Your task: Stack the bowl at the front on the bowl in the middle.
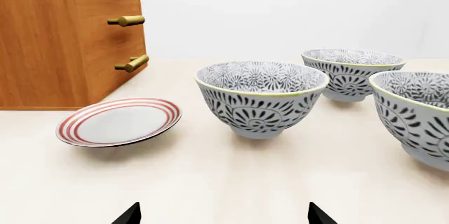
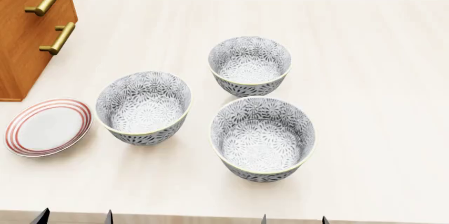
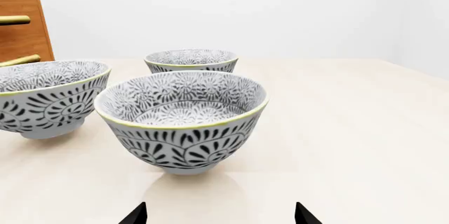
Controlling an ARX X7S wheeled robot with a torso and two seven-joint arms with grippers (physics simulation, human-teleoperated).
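Far left stood a brown wooden cabinet [image 2: 24, 29] with brass bar handles, and before it a white saucer with red rings [image 2: 48, 127] lay flat on the pale worktop [image 2: 379, 77]. The left gripper [image 2: 73, 216] hung at the near edge, jaws apart and holding nothing, facing the left black-and-white patterned ceramic bowl [image 2: 144, 107], which I took for the middle bowl by depth. The far bowl of the same pattern [image 2: 249, 66] sat behind, well apart from the saucer. The front bowl, identically patterned [image 2: 263, 138], stood nearest, right of centre, with the right gripper [image 2: 293, 219] directly before it, jaws spread and empty. Risks judged: three alike bowls invite choosing the wrong target; the front bowl sat near both others, so a wide approach could knock a neighbour; a thin rim pinch might slip; an off-centre release could tip the stack. No writing, brand or label was legible anywhere.
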